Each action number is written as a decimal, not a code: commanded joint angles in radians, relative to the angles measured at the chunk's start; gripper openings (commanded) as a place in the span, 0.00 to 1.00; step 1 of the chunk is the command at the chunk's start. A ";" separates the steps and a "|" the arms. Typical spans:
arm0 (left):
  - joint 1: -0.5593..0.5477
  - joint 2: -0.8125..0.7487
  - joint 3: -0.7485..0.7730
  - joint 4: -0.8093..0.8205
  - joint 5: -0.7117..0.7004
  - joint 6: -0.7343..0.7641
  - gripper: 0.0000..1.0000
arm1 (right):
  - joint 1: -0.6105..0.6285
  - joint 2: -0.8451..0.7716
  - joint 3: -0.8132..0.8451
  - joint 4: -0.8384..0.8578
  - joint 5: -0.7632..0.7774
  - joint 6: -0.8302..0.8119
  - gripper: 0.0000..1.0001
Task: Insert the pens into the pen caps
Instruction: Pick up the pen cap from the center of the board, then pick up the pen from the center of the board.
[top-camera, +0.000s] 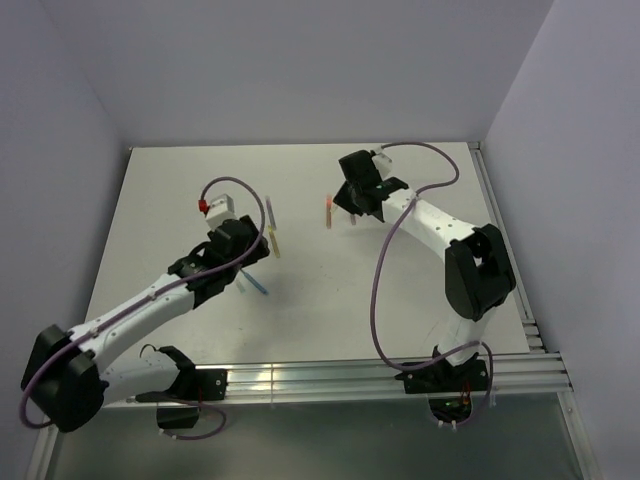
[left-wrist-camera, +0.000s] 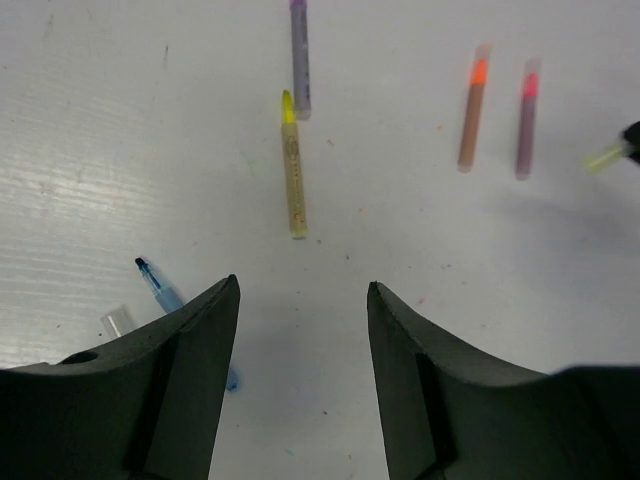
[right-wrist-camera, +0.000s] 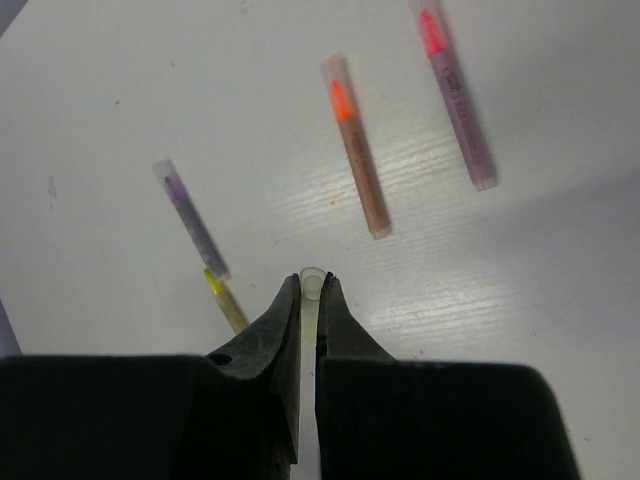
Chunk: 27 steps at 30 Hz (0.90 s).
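Observation:
My right gripper (right-wrist-camera: 311, 284) is shut on a pale yellow-green pen cap (right-wrist-camera: 312, 274), held well above the table, open end forward. Ahead of it lie an orange pen (right-wrist-camera: 357, 145), a pink-red pen (right-wrist-camera: 456, 90), a grey-purple pen (right-wrist-camera: 190, 218) and a bare-tipped yellow pen (right-wrist-camera: 226, 300). My left gripper (left-wrist-camera: 302, 290) is open and empty above the table. The yellow pen (left-wrist-camera: 293, 165) lies just ahead of it. A blue pen (left-wrist-camera: 158, 290) is partly hidden behind its left finger, with a clear cap (left-wrist-camera: 117, 320) beside it. From above, the grippers (top-camera: 245, 250) (top-camera: 357, 200) are apart.
The orange pen (left-wrist-camera: 473, 108), pink-red pen (left-wrist-camera: 526, 118) and grey-purple pen (left-wrist-camera: 299, 55) seem to have clear caps over their tips. The white table (top-camera: 420, 310) is walled at the back and sides. Metal rails (top-camera: 330, 378) run along the near edge.

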 joint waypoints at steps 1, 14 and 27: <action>0.004 0.137 0.036 0.097 -0.001 -0.028 0.59 | -0.010 -0.064 -0.056 0.127 -0.097 -0.194 0.00; 0.004 0.501 0.197 0.134 -0.019 0.014 0.57 | -0.045 -0.199 -0.134 0.150 -0.193 -0.314 0.00; 0.004 0.699 0.344 0.044 -0.067 -0.002 0.50 | -0.134 -0.308 -0.225 0.188 -0.249 -0.331 0.00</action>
